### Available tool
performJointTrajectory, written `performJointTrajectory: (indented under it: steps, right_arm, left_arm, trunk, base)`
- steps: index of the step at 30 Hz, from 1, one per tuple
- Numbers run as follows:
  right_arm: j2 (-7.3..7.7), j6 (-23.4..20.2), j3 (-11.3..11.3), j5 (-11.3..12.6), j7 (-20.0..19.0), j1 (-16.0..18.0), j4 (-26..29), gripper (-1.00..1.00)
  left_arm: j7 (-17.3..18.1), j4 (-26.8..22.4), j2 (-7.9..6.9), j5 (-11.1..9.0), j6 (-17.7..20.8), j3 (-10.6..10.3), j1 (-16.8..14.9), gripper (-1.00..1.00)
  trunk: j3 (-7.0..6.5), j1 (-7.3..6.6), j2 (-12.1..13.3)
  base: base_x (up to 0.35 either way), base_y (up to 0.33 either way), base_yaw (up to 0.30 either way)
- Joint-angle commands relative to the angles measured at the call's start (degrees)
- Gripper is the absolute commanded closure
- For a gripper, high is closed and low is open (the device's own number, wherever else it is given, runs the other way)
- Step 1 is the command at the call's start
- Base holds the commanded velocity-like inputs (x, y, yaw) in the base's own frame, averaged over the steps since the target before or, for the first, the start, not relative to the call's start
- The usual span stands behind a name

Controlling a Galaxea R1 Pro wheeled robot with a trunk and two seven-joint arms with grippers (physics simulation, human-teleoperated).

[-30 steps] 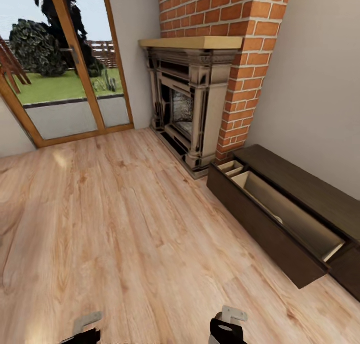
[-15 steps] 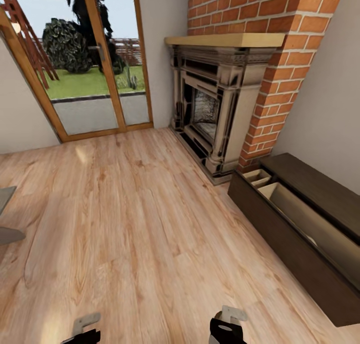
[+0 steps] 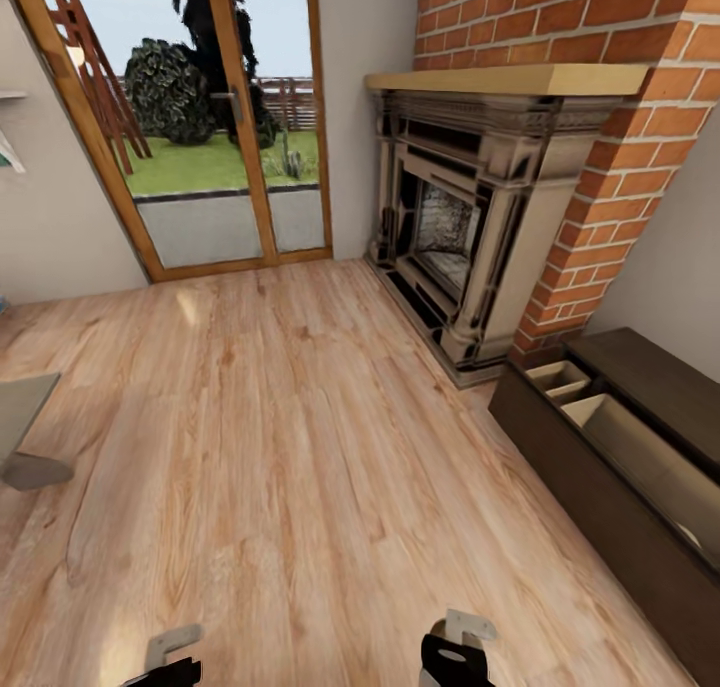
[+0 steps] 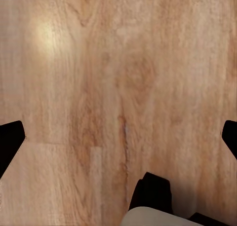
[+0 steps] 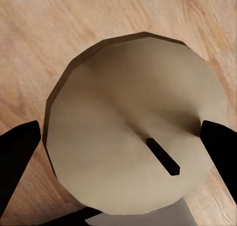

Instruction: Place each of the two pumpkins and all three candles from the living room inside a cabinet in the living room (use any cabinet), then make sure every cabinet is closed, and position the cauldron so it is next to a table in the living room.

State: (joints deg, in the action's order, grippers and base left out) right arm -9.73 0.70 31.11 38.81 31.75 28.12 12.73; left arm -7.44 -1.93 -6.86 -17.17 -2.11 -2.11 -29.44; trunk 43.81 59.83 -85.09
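Observation:
A beige candle (image 5: 131, 137) with a flat round top and a short dark wick sits between the two dark fingers of my right gripper (image 5: 118, 147), which is shut on it above the wooden floor. My left gripper (image 4: 118, 142) is open, its fingertips far apart over bare floorboards. In the head view both arms' ends, the left arm (image 3: 165, 657) and the right arm (image 3: 455, 652), show at the bottom edge. At the right stands the long, low dark brown cabinet (image 3: 590, 497) with its drawer (image 3: 640, 457) pulled out, showing pale compartments. Pumpkins and cauldron are out of view.
A brick chimney with an ornate fireplace (image 3: 470, 227) stands beside the cabinet's far end. A wood-framed glass door (image 3: 200, 127) opens onto a garden at the back. A grey piece of furniture (image 3: 20, 422) juts in at the left edge. Light wooden floor (image 3: 280, 447) stretches between them.
The whole head picture has shifted: fireplace and cabinet slid right, the grey furniture came in at left, so the camera turned left. Both arms hold the same pose.

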Motion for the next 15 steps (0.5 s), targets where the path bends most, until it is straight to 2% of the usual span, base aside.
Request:
performJointTrajectory:
  steps: [1, 6, 10, 15]
  right_arm:
    - [0.02, 0.7, 0.0, 0.1, -0.1, 0.0, 0.0, 1.0]
    - [0.06, 2.4, 0.0, 0.0, -0.2, -0.1, -0.1, 1.0]
    - [0.03, 2.6, 0.0, -2.0, -0.2, -0.1, -0.3, 1.0]
    - [-0.12, 2.6, 0.0, -2.6, -0.1, -0.1, -0.2, 1.0]
  left_arm:
    - [0.0, 0.0, 0.0, 0.0, 0.0, 0.0, 0.0, -1.0]
    - [0.0, 0.0, 0.0, 0.0, 0.0, 0.0, 0.0, -1.0]
    - [0.0, 0.0, 0.0, 0.0, 0.0, 0.0, 0.0, -1.0]
    - [0.0, 0.0, 0.0, 0.0, 0.0, 0.0, 0.0, -1.0]
  trunk:
    - [0.0, 0.0, 0.0]
    - [0.0, 0.0, 0.0]
    - [0.0, 0.0, 0.0]
    - [0.0, 0.0, 0.0]
  base:
    - [0.281, 0.081, 0.286]
    - [0.281, 0.113, 0.288]
    - [0.281, 0.134, 0.288]
    - [0.281, 0.138, 0.25]
